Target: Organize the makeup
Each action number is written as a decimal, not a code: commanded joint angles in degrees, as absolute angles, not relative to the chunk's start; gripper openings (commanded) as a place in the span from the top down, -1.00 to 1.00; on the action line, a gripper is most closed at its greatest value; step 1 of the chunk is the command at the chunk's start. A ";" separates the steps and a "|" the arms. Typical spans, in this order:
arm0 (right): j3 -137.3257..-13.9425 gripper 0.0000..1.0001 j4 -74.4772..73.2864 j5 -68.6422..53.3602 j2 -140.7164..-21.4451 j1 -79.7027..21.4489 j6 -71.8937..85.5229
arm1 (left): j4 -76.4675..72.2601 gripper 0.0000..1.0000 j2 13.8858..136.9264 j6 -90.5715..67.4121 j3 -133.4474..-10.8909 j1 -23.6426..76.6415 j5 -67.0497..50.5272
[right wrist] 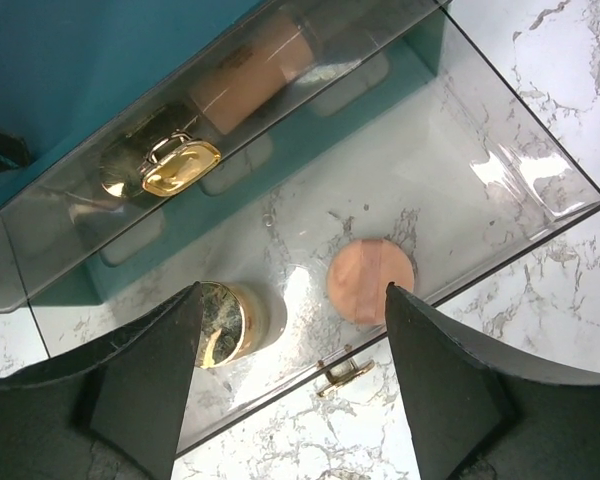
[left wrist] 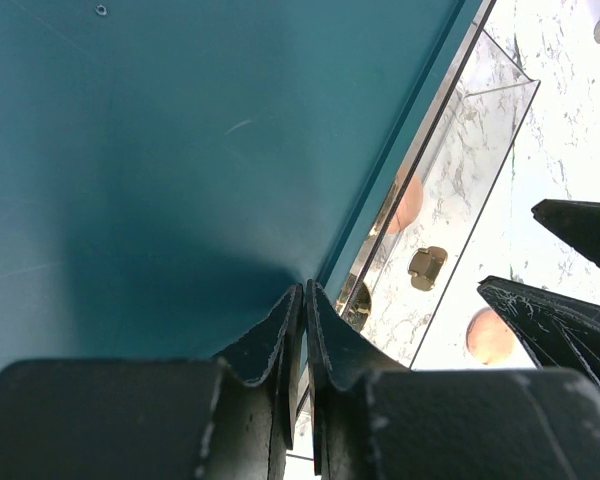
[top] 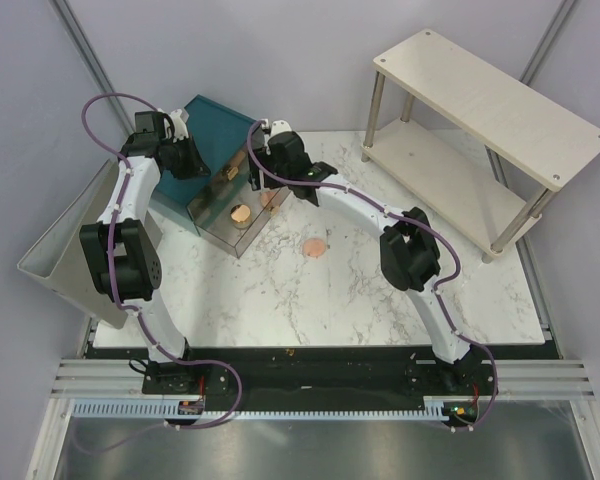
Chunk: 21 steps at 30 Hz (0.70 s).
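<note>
The teal box (top: pixel 208 125) stands at the back left with a clear drawer (top: pixel 230 235) pulled out. My left gripper (top: pixel 192 163) is shut and empty, its tips (left wrist: pixel 305 292) resting on the box top (left wrist: pixel 160 150). My right gripper (top: pixel 264 180) hovers open (right wrist: pixel 292 290) over the drawer. In the drawer lie a round gold tin (right wrist: pixel 223 322) and a peach-pink disc (right wrist: pixel 370 279). A second disc (top: pixel 313 247) lies on the table. An orange tube with a dark end (right wrist: pixel 245 72) lies in the upper drawer. The green-and-white tube is out of view.
A two-level white shelf (top: pixel 485 105) stands at the back right. A grey tilted bin (top: pixel 65 255) sits off the table's left edge. A small gold handle (right wrist: pixel 342 372) marks the open drawer's front; another (right wrist: pixel 180 167) is on the upper drawer.
</note>
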<state>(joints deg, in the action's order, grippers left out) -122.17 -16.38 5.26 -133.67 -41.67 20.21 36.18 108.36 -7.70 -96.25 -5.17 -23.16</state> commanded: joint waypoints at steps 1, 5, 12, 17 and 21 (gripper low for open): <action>-120.85 -0.59 -15.91 6.94 -130.88 -41.22 20.48 | 51.24 0.69 112.76 -5.19 -91.41 -4.13 -22.94; -116.99 -0.53 -16.17 7.38 -126.66 -40.43 18.46 | 51.24 0.69 113.11 -5.45 -91.58 -4.13 -23.38; -101.90 -0.21 -19.15 6.86 -116.30 -39.20 17.05 | 51.07 0.69 113.38 -5.36 -91.76 -4.13 -23.47; -94.32 -0.16 -24.95 5.80 -112.86 -39.20 16.61 | 50.98 0.69 113.73 -5.36 -91.58 -4.13 -23.73; -94.04 -0.09 -33.72 3.52 -114.52 -39.20 16.88 | 50.80 0.69 113.91 -5.45 -91.14 -4.13 -24.08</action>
<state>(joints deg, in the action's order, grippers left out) -94.96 -24.58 5.74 -114.34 -38.89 17.56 36.14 108.36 -7.70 -96.23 -5.19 -23.24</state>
